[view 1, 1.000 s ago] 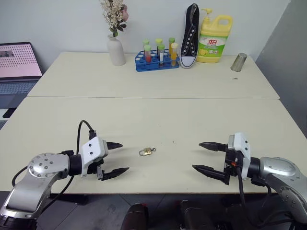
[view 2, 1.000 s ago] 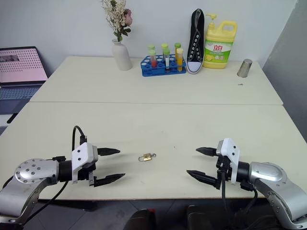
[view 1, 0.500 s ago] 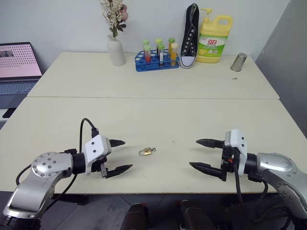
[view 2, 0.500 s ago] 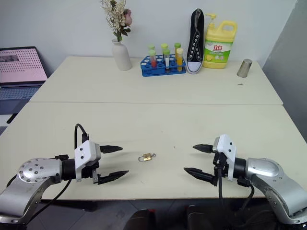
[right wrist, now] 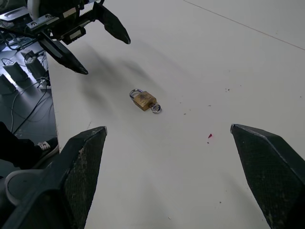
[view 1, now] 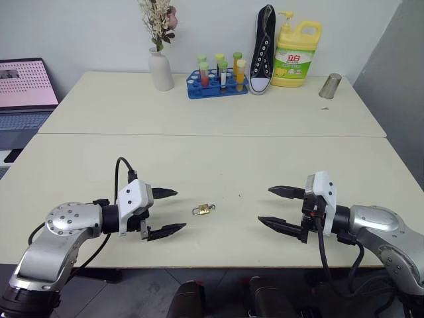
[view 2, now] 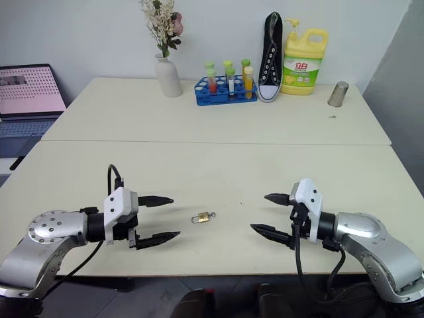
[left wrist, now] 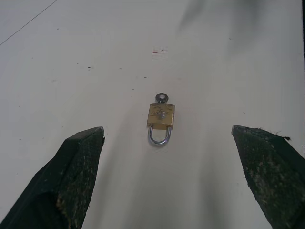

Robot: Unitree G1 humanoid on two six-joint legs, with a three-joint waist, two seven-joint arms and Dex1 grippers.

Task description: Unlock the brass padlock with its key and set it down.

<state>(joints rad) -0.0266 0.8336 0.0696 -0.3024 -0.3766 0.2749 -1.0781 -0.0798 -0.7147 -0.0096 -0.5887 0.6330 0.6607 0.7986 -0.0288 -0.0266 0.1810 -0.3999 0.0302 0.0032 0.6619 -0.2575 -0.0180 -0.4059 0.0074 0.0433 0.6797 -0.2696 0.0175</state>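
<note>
The brass padlock (view 1: 203,210) lies flat on the cream table (view 1: 212,159) near its front edge, between my two grippers. Its silvery shackle (left wrist: 158,138) points toward my left gripper. The key (left wrist: 162,98) sticks out of the opposite end of the body, only its small round head showing. My left gripper (view 1: 169,212) hovers open a short way to the padlock's left, nothing between its fingers. To the padlock's right, farther off, my right gripper (view 1: 277,207) is also open and empty. Both grippers point inward at the padlock (right wrist: 144,100).
Along the far edge of the table stand a white vase with dried flowers (view 1: 159,66), a blue rack of tubes (view 1: 217,83), a black sneaker (view 1: 262,50), a yellow detergent bottle (view 1: 296,53) and a metal cup (view 1: 329,86). A laptop (view 1: 25,89) sits at the far left.
Both grippers have edged slightly inward toward the padlock, staying open. The padlock has not moved.
</note>
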